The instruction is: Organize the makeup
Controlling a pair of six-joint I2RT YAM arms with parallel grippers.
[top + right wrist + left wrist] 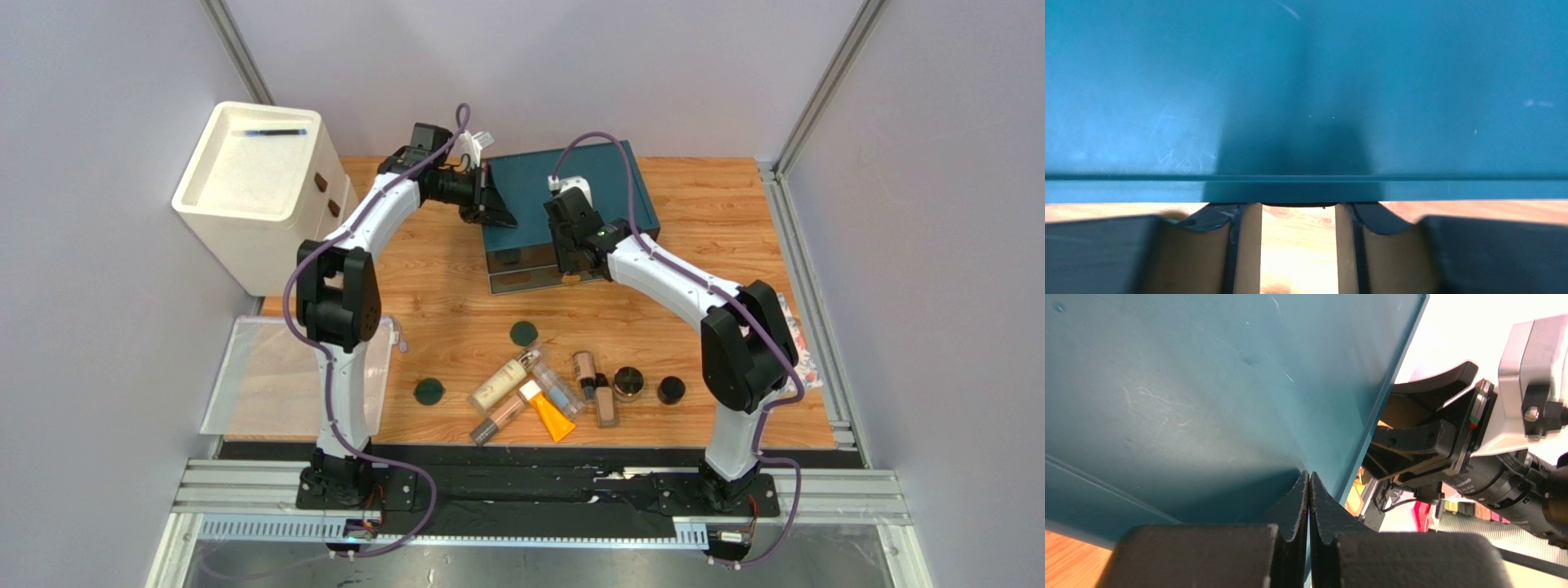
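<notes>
A white drawer cabinet (252, 184) stands at far left, beside the wooden table (736, 208). The left gripper (1309, 481), jaws pressed fully together and holding nothing, sits over the top of the teal box (577, 184), near its left edge. The right gripper (1298, 211) meets the box's front edge with jaws partly apart; whether they pinch anything there is hard to tell. The makeup lies loose near the arms' bases, well apart from the box: dark-green disc (428, 392), cream bottle (501, 384), orange tube (548, 414), foundation tubes (605, 402), dark jars (628, 382).
</notes>
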